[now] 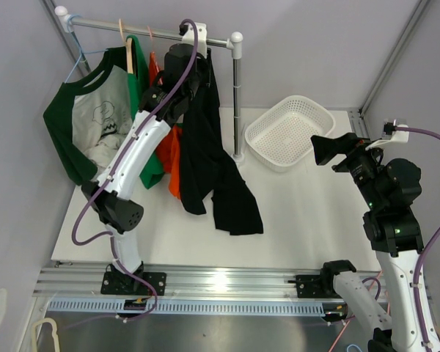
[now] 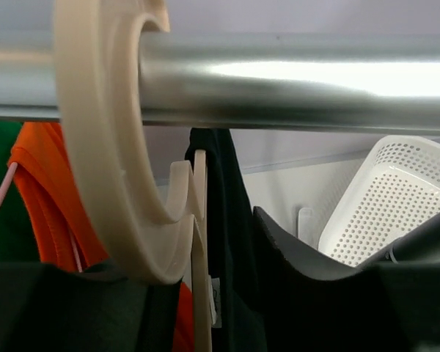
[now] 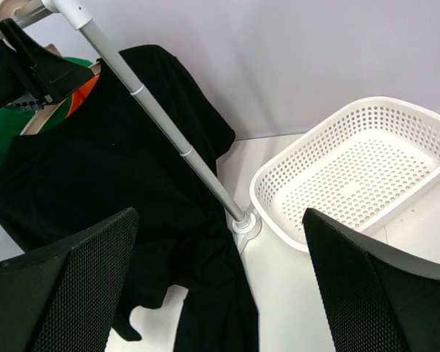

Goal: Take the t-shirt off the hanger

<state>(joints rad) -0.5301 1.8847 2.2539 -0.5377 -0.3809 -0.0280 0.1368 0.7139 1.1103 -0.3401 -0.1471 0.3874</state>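
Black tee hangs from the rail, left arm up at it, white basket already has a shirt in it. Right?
No: the white basket is empty, per the right wrist view. The black tee does hang from the rail, left arm up at it.

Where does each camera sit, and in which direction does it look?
Top external: above and behind, looking down at the table; left arm and right arm show.
Left wrist: close under the rail, facing the hanger hook; its dark fingers at bottom.
Right wrist: at the right, facing the black t-shirt; two open fingers frame it.
Shared: all three see the white basket.
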